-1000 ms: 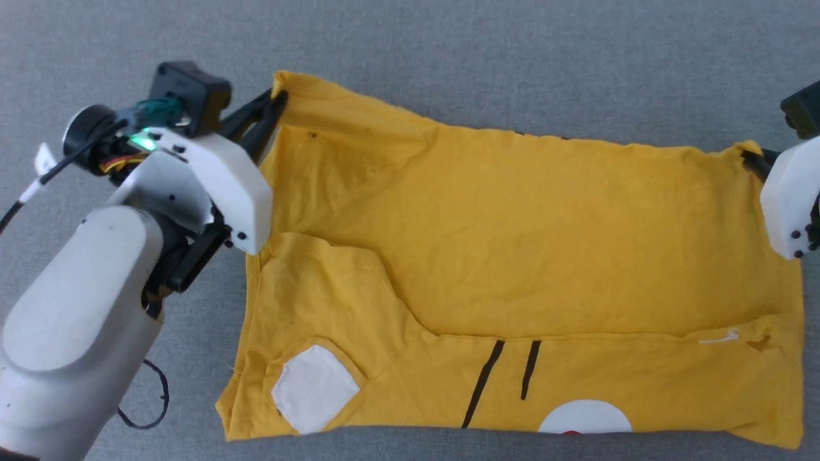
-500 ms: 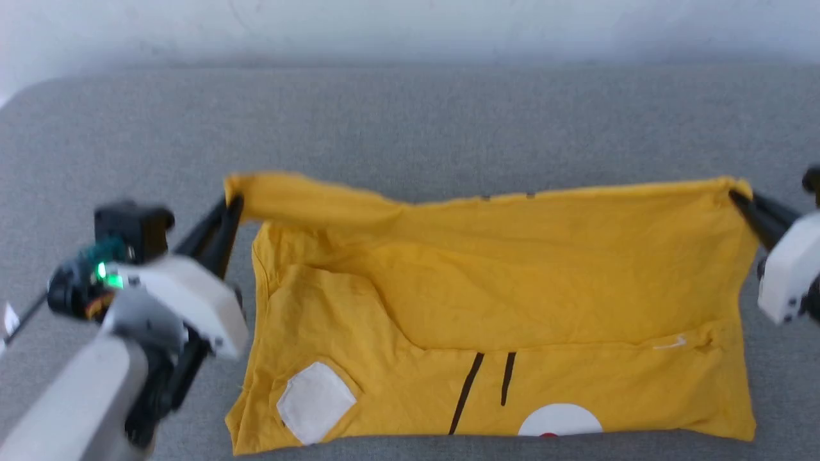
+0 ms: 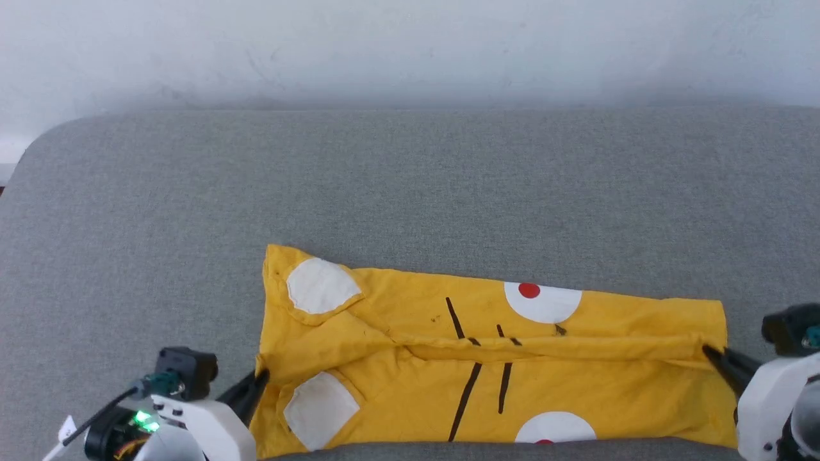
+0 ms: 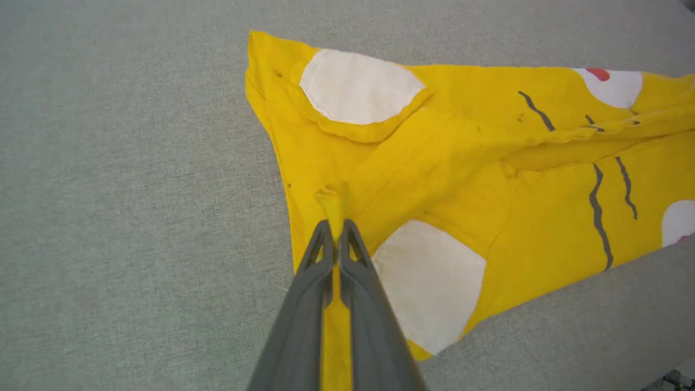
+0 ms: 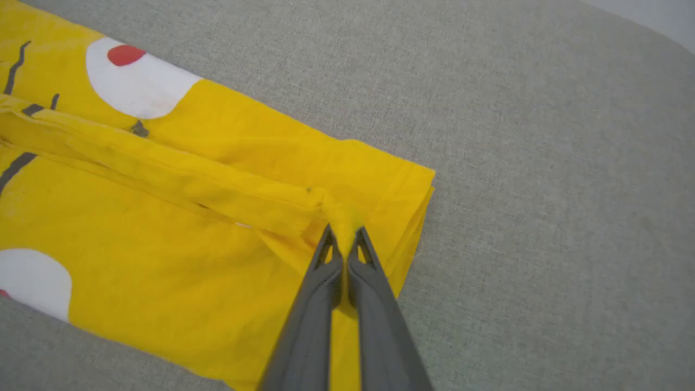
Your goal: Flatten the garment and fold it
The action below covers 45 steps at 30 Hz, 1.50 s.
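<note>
Yellow T-shirt (image 3: 615, 390) lies on the near part of the grey upholstered surface (image 3: 410, 179), doubled into a long band running left to right. Its near edge sits along the front edge of the surface, as far as I can read it from the head view. Pale wall (image 3: 410, 45) behind.

Left gripper (image 4: 335, 231): fingers pressed together on a small peak of yellow cloth at the shirt's left edge. From the left wrist camera I see cloth running down between the two dark fingers (a firm pinch, no gap at the tips). The pinch sits between the far white patch (image 3: 322, 286) and the near white patch (image 3: 318, 410), closer to the near one.

Right gripper (image 5: 342, 239): same story, tips closed on a bunched bit of yellow cloth at the shirt's right end, just inside the stacked edges there.

Between the two pinches a raised ridge (image 3: 576, 346) of cloth runs along the middle of the band, drawn fairly straight.

Beyond the ridge: a white circle (image 3: 544, 306) with a red dot (image 3: 529, 291), and short black marks. On my side of the ridge: two thin black stripes (image 3: 466, 400), and another white circle (image 3: 554, 436) cut off by the near edge.

Cloth is lightly creased, flat apart from the ridge
</note>
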Motion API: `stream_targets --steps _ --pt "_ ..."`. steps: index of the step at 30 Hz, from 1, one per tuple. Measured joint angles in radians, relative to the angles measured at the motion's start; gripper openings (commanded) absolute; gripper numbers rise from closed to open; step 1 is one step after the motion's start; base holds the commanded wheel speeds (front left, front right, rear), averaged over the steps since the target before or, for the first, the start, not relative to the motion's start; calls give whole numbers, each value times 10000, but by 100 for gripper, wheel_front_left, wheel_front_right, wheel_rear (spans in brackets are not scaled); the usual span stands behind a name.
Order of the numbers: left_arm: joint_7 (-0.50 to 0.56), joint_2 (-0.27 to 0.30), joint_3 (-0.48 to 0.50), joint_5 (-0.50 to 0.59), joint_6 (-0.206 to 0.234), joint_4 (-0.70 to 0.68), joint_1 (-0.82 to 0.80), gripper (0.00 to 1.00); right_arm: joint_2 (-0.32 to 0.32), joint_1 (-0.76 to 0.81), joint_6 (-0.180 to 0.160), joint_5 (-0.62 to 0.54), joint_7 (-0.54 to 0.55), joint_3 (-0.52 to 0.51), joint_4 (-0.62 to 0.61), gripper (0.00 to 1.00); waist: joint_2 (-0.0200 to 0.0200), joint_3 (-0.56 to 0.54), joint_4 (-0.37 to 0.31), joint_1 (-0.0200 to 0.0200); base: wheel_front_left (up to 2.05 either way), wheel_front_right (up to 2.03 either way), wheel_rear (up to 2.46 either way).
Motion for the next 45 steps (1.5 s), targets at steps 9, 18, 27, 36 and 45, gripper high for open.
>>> stream_targets --steps 9,18,27,36,45 --pt "-65 -368 -616 25 -627 1507 -9 0 -144 382 0 -374 336 326 316 0 0 76 16 1 0 0 0" --pt "-706 -510 -779 242 -1037 2253 -261 100 -115 328 0 -244 132 617 696 100 0 -44 -1 1 0 0 0" --pt "-2949 -961 244 190 -945 1850 -404 100 86 304 0 683 301 -583 -872 100 0 -492 -82 0 0 0 0" --pt "-4623 -2627 2445 -347 -359 1365 -161 100 1697 1108 0 -102 796 -2640 -1791 100 0 -764 -95 1 0 0 0" --pt "-4633 -5154 5196 2696 -1162 418 923 100 4105 1835 0 -1488 1060 -4406 -1218 100 0 -635 27 2 0 0 0"
